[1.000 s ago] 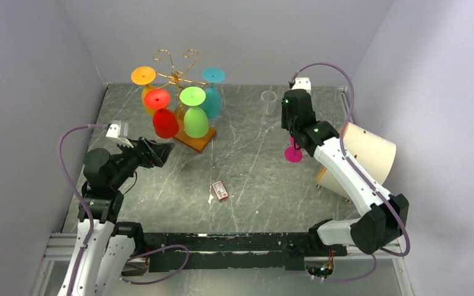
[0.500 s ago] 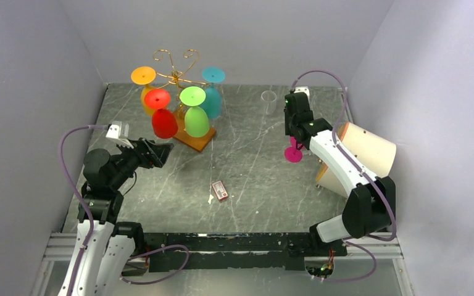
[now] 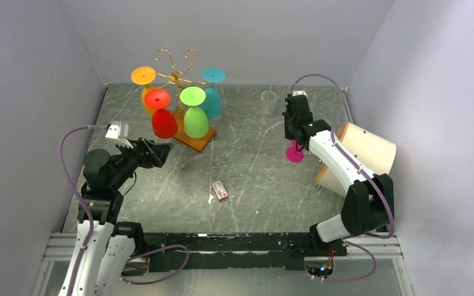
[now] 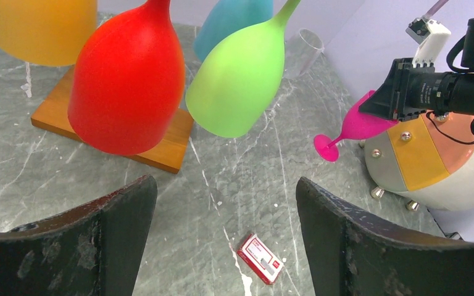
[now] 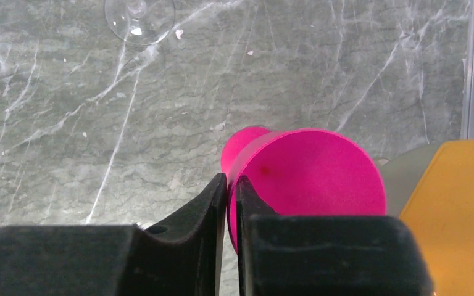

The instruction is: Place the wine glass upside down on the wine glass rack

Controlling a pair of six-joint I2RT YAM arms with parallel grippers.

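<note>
Grey marble table; pink wine glass far right, well apart from far-left wine glass rack; right gripper clamped on it, left gripper agape; probably light, slick, rigid; stem the safest hold.
</note>
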